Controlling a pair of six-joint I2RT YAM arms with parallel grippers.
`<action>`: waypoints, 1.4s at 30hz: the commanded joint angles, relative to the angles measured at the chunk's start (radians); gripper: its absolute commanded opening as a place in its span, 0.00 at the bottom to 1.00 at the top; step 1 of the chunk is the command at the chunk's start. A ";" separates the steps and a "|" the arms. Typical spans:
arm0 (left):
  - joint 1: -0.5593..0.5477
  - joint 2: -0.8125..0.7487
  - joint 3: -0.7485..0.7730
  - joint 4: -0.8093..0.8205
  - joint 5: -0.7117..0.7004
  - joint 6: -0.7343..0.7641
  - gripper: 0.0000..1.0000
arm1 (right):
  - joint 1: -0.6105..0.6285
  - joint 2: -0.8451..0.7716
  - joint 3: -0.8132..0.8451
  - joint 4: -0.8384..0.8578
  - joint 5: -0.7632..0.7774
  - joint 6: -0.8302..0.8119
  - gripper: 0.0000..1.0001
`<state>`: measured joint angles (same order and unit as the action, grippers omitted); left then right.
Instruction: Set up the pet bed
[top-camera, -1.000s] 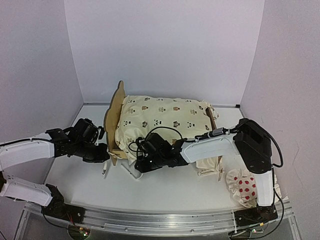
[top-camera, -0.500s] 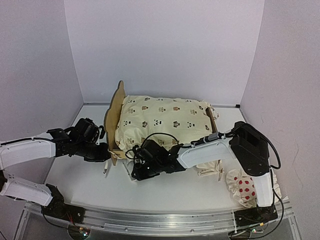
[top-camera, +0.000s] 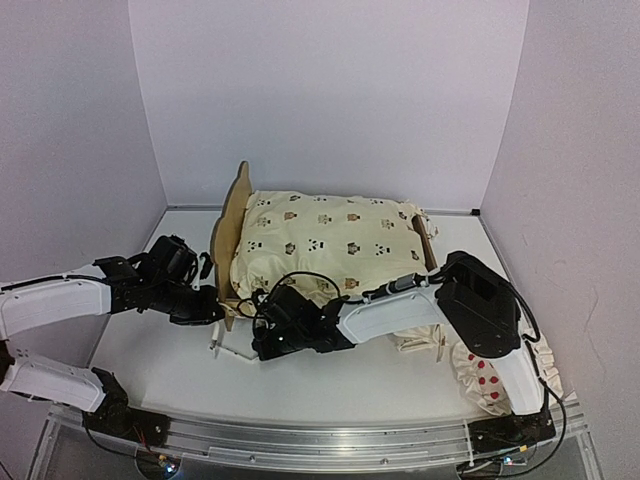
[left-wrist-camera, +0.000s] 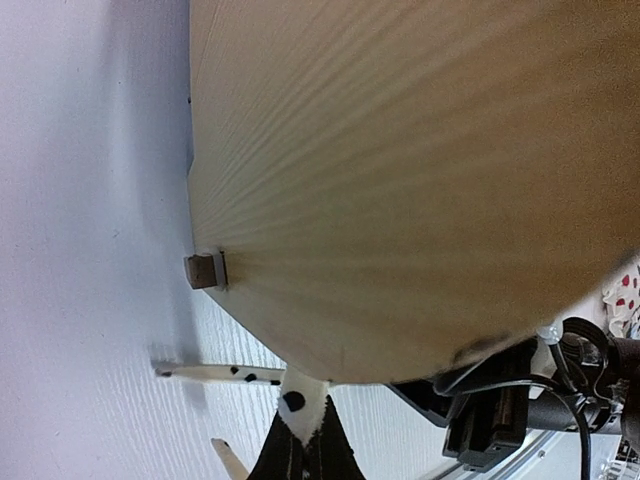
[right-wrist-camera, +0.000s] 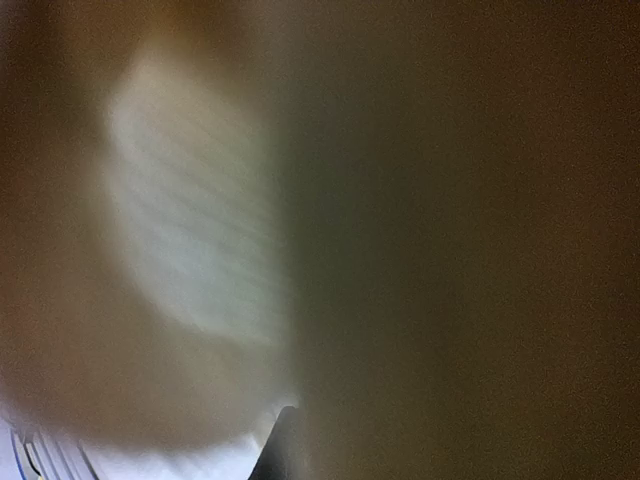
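The pet bed (top-camera: 237, 205) stands mid-table, its scalloped plywood headboard on the left. A cream animal-print cover (top-camera: 330, 235) lies over it. My left gripper (top-camera: 212, 308) sits at the headboard's near corner. In the left wrist view the headboard (left-wrist-camera: 400, 180) fills the frame and the gripper (left-wrist-camera: 305, 435) is shut on a white black-dotted tie strip (left-wrist-camera: 298, 398) of the cover. My right gripper (top-camera: 255, 345) is low at the bed's front left corner. In the right wrist view blurred cream cloth (right-wrist-camera: 190, 250) covers nearly everything, one dark fingertip (right-wrist-camera: 283, 445) shows, and its jaws are hidden.
A white red-dotted pillow (top-camera: 482, 378) lies at the near right, partly under my right forearm. A loose tie strip (left-wrist-camera: 210, 373) rests on the table beside the headboard. White walls close in the back and both sides.
My right arm has slid left and nearer along the bed's front, its elbow dropping over the pillow. The left arm has barely moved and keeps its grip.
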<state>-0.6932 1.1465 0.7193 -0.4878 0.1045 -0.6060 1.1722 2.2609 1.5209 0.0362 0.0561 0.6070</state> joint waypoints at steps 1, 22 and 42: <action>-0.005 -0.008 -0.005 0.056 0.069 0.004 0.00 | 0.008 0.092 0.071 -0.010 -0.042 0.014 0.07; -0.007 -0.021 -0.089 0.156 0.290 -0.204 0.00 | 0.015 -0.153 -0.184 0.054 -0.027 -0.018 0.66; -0.064 0.086 -0.147 0.186 0.318 -0.262 0.53 | 0.014 -0.272 -0.299 0.068 -0.005 -0.065 0.70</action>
<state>-0.7173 1.2578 0.5085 -0.2199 0.4731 -0.9164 1.1889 2.0041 1.1951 0.0964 0.0602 0.5527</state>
